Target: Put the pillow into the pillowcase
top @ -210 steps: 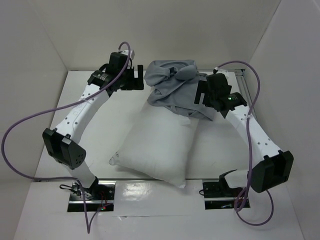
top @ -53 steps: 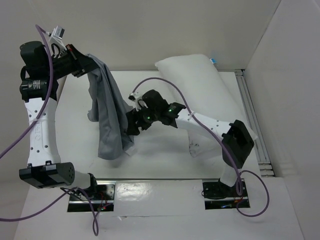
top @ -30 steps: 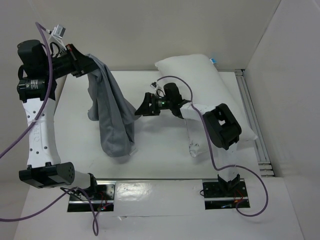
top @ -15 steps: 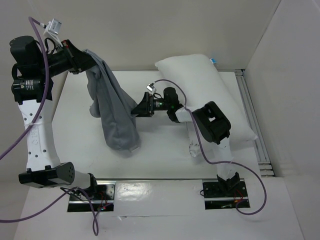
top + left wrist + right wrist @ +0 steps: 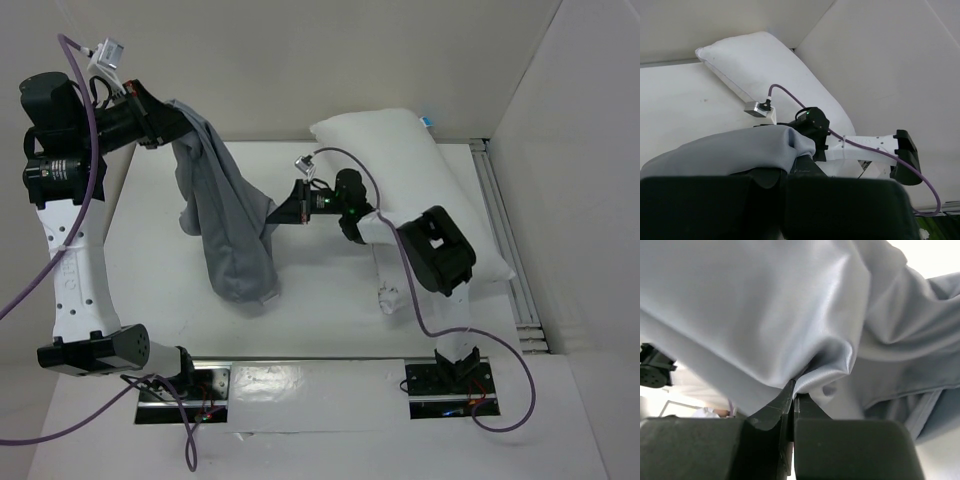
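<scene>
While left gripper (image 5: 163,128) and right gripper (image 5: 794,388) clamp the pillowcase (image 5: 225,235), folds hide its mouth.

The pillowcase (image 5: 765,315), pinched between the right fingers (image 5: 771,412), is seen as thin blue-grey cloth with a faint satin sheen, creased into soft folds. The fingers are made of matt black plastic. Beyond them, the pillow (image 5: 420,160) is covered in smooth, matt white fabric. The tabletop (image 5: 150,270) beneath is finished in plain matt white.

pillowcase (image 5: 228,230) hangs left — pillow (image 5: 400,155) lies right, further back
</scene>
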Controlling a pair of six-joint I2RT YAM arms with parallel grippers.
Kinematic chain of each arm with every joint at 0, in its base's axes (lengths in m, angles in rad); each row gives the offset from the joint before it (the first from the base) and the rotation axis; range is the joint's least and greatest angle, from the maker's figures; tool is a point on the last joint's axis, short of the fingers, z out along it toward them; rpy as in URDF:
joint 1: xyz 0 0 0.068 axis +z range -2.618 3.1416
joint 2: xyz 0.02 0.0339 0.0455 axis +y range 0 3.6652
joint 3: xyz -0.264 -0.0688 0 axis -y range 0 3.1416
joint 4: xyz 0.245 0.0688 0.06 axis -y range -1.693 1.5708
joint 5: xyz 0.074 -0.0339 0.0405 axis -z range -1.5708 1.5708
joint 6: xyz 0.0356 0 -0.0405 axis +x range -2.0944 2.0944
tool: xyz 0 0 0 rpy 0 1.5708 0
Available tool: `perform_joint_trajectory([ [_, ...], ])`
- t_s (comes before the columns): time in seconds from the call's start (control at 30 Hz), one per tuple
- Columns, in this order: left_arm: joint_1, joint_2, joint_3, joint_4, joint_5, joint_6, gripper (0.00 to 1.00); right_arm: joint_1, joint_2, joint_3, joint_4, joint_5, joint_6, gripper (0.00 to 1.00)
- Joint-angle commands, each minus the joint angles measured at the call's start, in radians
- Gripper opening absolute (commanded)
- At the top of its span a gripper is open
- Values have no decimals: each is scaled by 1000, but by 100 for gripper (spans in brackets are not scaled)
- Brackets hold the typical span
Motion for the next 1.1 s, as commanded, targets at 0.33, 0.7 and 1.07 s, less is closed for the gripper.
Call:
perform_joint_trajectory([
  [0.33,8,-78,0,163,133,-82,0,-84,-747,232,-1097,498,-864,0],
  [0.7,17,-227,69,233,-49,-127,0,-84,-863,661,-1286,736,-1007,0],
  [1.07,17,-181,169,178,-181,-93,0,-134,-672,801,-1170,724,-1002,0],
])
